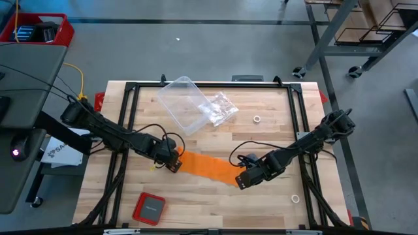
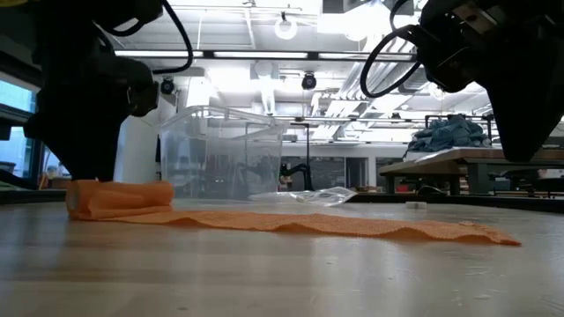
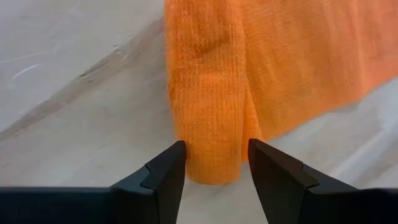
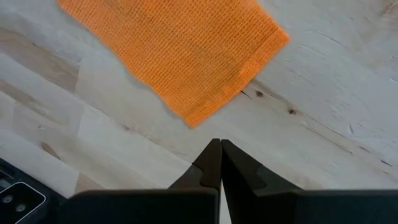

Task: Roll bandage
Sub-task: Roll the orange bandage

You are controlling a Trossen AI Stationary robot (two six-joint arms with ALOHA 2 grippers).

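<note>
Orange soft fabric, the bandage [image 1: 206, 164], lies near the middle of the pale wooden counter [image 1: 274, 108], a flat band running from about nine o'clock toward four o'clock, with its nine-o'clock end wound into a short roll [image 2: 119, 197]. The left gripper [image 1: 175, 162] sits at that rolled end; in its wrist view the two dark fingers [image 3: 163, 177] stand apart on either side of the roll [image 3: 211, 124], close to its flanks, though whether they actually touch the cloth is hard to say. The right gripper [image 1: 243, 183] is at the band's loose four-o'clock end, its fingers [image 4: 208, 163] pressed together with nothing between them, tips just short of the frayed corner [image 4: 199, 115]. From table height both arms are cut off by the top edge, only dark bulk showing. A clear plastic tub [image 1: 186, 101] and a crinkled clear plastic bag [image 1: 219, 109] rest toward twelve o'clock, two small white rings [image 1: 257, 119] lie toward two and five o'clock, and a small red square case [image 1: 149, 207] sits at seven o'clock.
</note>
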